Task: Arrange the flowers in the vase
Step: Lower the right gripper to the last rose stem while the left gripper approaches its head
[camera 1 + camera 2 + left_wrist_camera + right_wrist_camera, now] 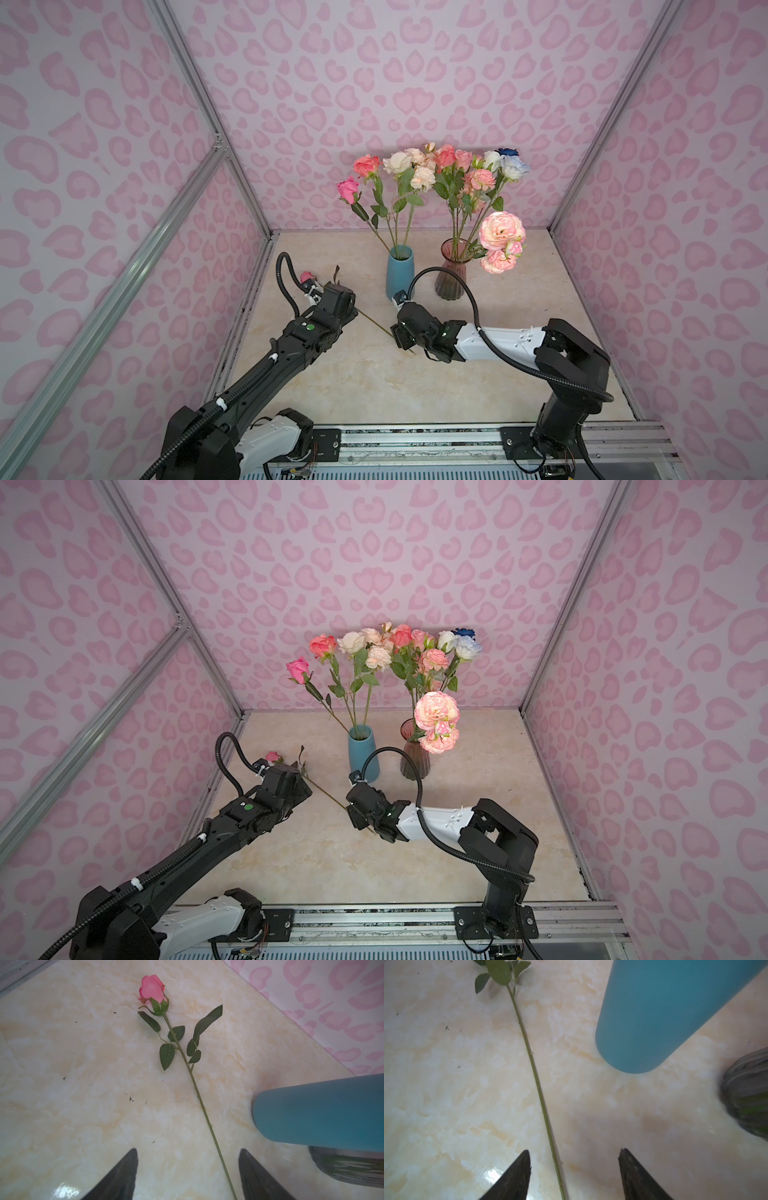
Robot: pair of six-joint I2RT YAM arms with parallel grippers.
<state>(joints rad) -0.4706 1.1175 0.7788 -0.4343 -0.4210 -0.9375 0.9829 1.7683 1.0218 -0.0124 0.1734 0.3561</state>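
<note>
Glossy marble tabletop, slender-stemmed pink rose lying flat, left claw and right claw spread wide

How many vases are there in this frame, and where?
2. The blue vase stands upright at centre; the ribbed pink glass vase stands just right of it in both top views, not touching. None appears hidden.

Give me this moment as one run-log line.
left gripper: open, hovering well above rose stem | right gripper: open, hovering above same stem | rose: lying on table | blue vase, glass vase: upright, holding flowers
</note>
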